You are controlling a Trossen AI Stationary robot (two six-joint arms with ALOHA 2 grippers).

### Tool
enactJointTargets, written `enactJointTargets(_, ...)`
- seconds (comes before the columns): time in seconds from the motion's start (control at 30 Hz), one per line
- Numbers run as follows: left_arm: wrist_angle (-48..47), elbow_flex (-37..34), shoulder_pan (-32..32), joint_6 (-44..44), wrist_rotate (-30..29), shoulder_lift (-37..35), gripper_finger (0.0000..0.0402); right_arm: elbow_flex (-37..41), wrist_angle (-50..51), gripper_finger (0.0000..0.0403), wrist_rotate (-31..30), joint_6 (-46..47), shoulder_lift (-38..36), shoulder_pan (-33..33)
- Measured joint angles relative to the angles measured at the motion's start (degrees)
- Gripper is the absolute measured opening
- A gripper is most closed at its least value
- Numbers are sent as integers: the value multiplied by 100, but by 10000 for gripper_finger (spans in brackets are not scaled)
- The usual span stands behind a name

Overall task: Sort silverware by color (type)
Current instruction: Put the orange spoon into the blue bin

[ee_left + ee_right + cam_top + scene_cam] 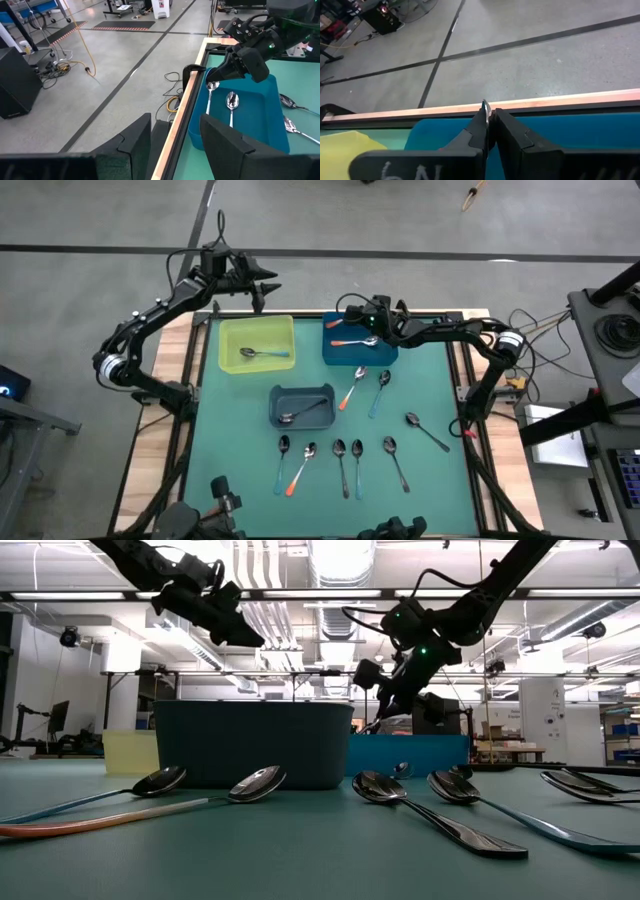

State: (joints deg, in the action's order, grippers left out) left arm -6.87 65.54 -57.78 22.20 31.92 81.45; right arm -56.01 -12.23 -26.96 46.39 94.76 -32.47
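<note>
The right hand (350, 323) hangs over the blue bin (385, 352) at the desk's far edge, its fingers pinched almost together on a spoon (485, 107) whose metal tip pokes up between them. One orange-handled spoon (352, 341) already lies in that bin. The left hand (262, 288) waits beyond the far left corner, above the floor, its fingers spread with nothing between them. The yellow bin (232, 335) beside the blue one holds a light-blue-handled spoon (264, 353), and the grey bin (303, 392) nearer the middle holds a dark spoon (303, 414). The other spoons (344, 461) lie scattered on the green desk (440, 480) mat toward the near edge, orange, light-blue and dark handles mixed.
</note>
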Motion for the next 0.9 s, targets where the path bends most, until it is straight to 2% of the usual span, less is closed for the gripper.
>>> enactJointTargets(0.53,2,0,0,2,1,0,151,2,256,26,15,-54,-2,0)
enactJointTargets(0.9,0,0,0,2,2,0,151,2,344,87,-2,-98,-2,-4)
